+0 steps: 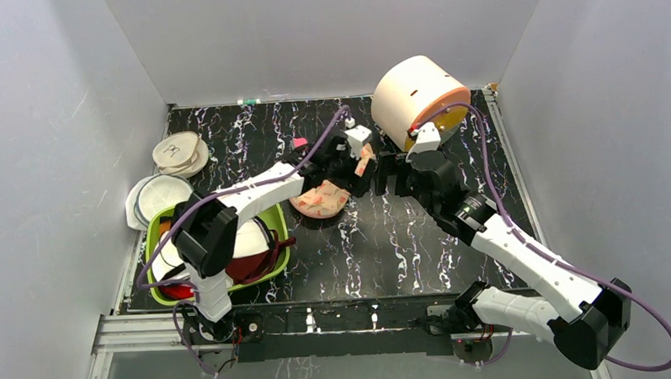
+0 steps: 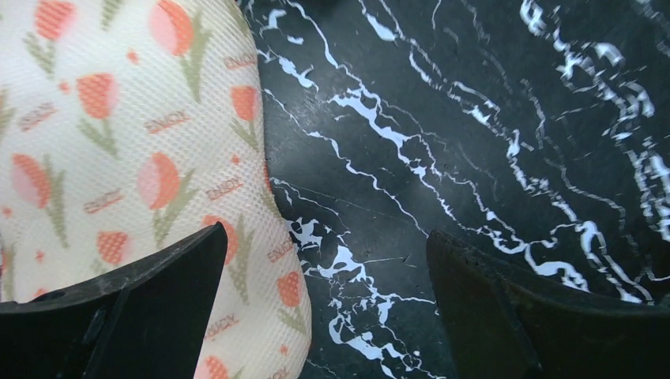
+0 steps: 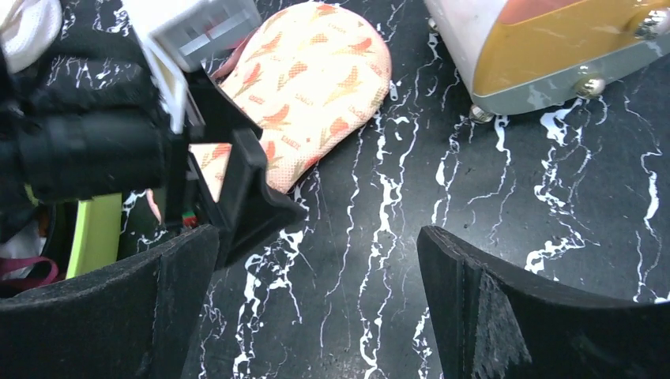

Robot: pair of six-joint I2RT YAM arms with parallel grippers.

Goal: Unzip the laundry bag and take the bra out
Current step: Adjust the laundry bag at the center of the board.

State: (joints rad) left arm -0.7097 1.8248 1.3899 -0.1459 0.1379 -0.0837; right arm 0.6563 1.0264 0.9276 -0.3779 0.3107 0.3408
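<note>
Left gripper [image 2: 325, 237] hovering wide-open at laundry bag [image 2: 118, 142] edge; right gripper [image 3: 316, 237] gaping too, both empty. Unzipping pending, zipper pull needing locating first.

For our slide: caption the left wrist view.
Open left gripper poised at the edge of the laundry bag on the marble table.

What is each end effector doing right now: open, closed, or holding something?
Left end effector: open, empty, at the laundry bag edge.
Right end effector: open, empty.
</note>
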